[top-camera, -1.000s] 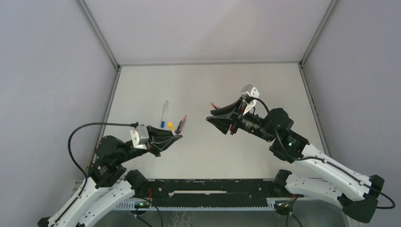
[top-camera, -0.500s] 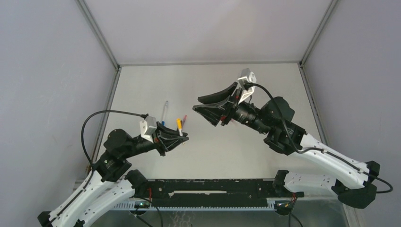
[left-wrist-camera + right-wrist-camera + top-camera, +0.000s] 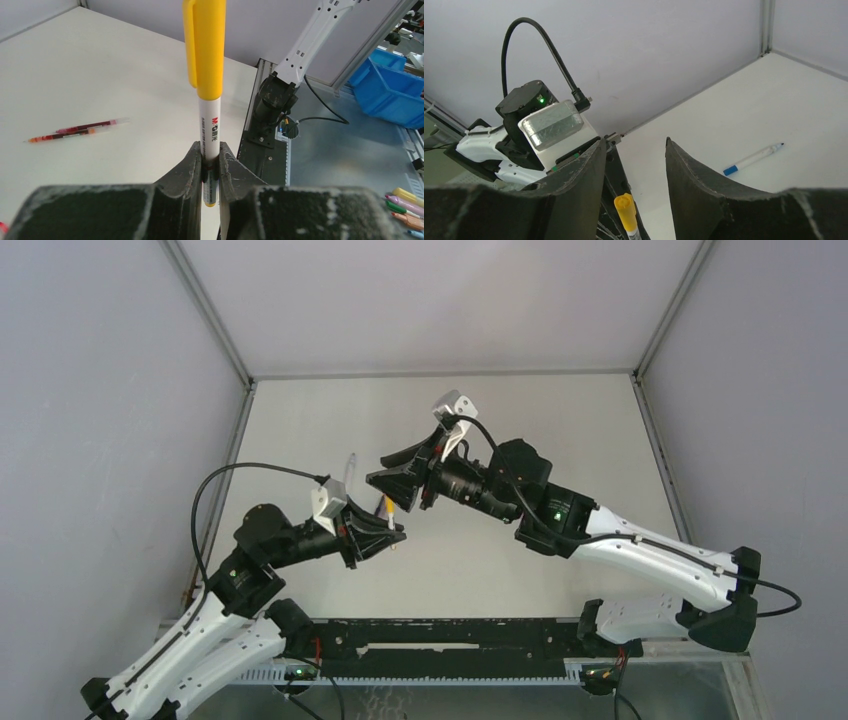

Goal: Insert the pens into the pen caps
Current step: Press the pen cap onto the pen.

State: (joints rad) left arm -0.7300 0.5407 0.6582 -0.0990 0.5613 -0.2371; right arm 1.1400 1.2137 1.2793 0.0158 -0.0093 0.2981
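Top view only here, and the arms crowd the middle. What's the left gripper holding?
Observer: Left wrist view shows the left gripper shut on a white pen, upright, gripped low on its barrel.
Operator: Is it capped?
Observer: Yes, a yellow cap with a clip covers its top end.
Operator: And the right gripper?
Observer: Right wrist view shows it open and empty, the cap visible between its jaws, untouched.

A white table (image 3: 560, 430) sits enclosed by pale grey walls (image 3: 100, 390) joined at slim metal corner posts (image 3: 207, 312), and beyond its edge (seen only from the left wrist view) blue plastic bins (image 3: 387, 87) stand on a lower grey surface (image 3: 340, 165).
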